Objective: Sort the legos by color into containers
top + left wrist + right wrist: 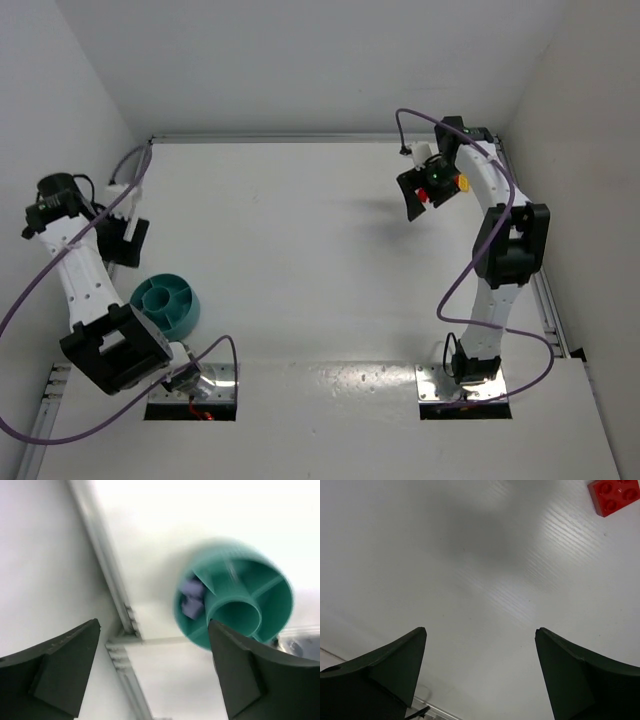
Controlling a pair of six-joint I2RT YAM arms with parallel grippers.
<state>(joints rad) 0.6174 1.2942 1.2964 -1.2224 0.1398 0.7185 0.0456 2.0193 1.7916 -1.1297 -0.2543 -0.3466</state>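
Left gripper (152, 625) near bowl (192, 632), purple legos (191, 597) inside

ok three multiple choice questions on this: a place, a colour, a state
1. Where is the teal bowl? A) by the left arm's base B) under the right arm C) at the far wall
2. The lego in the right wrist view is: A) blue B) yellow C) red
3. The right fingers are: A) shut on a lego B) apart, holding nothing C) shut, empty
Answers: 1 A, it sits near left in the top view; 2 C, red studs show; 3 B, only table shows between them.
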